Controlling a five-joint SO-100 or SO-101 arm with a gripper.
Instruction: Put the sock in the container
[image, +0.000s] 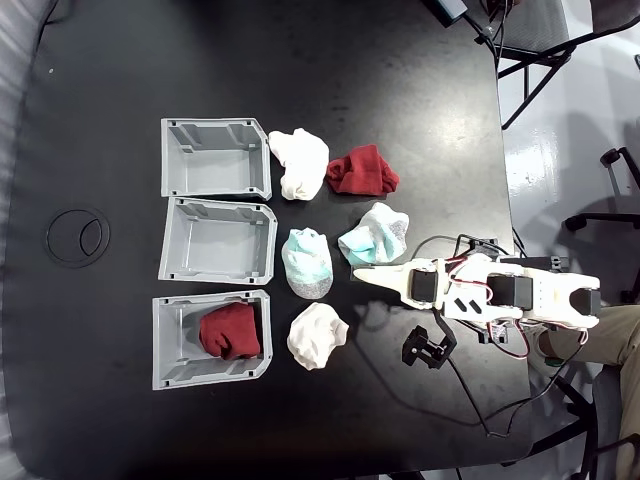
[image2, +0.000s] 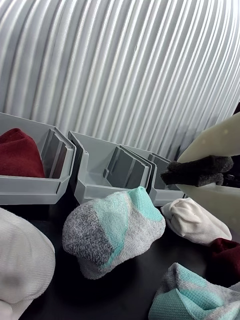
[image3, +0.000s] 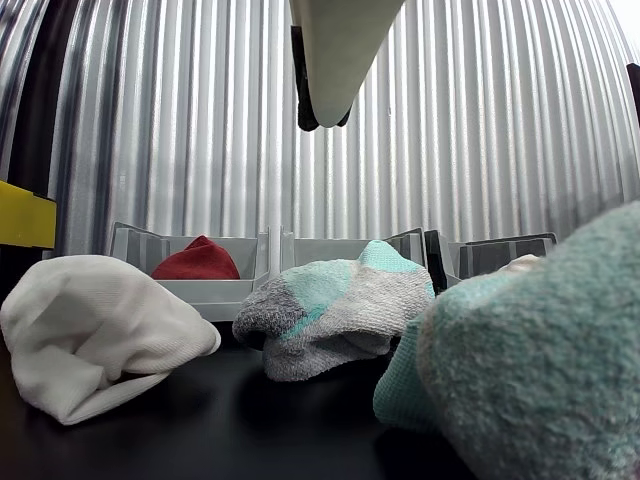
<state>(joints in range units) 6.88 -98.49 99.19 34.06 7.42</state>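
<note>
Maroon sock (image: 231, 332), a soft knit lump, lies inside the lowest grey ribbed container (image: 172, 368) of three in the fixed view, well apart from the gripper (image: 362, 274). A second maroon sock (image: 361, 171) lies on the black table (image: 120, 60), right of the top bin (image: 215, 158). The gripper's cream plastic jaws are closed; nothing is seen between them. The wrist view shows a foam-padded finger (image2: 197, 171) over the mint-and-grey sock (image2: 114, 231), with a corrugated wall (image2: 120, 65) behind.
</note>
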